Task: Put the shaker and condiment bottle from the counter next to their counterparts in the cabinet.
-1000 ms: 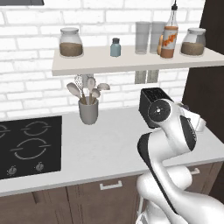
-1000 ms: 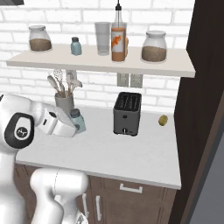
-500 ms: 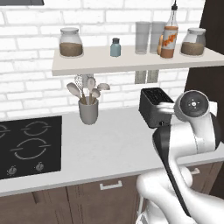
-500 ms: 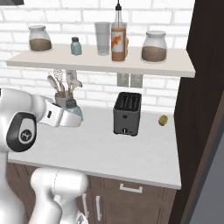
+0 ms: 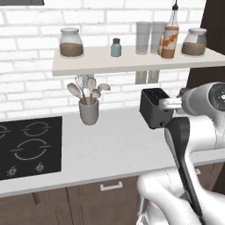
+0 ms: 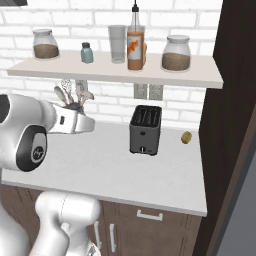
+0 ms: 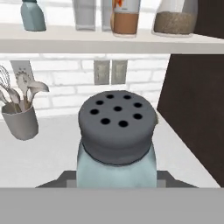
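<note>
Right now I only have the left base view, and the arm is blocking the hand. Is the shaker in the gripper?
Observer: Yes. In the hand view the shaker stands upright in the gripper, with its dark holed cap toward the camera.
Operator: Good. The arm also covers whatever is right of the toaster. Is anything there?
Observer: In the right base view a small yellow-green round thing lies on the counter, apart from the toaster and close to the dark wall.
</note>
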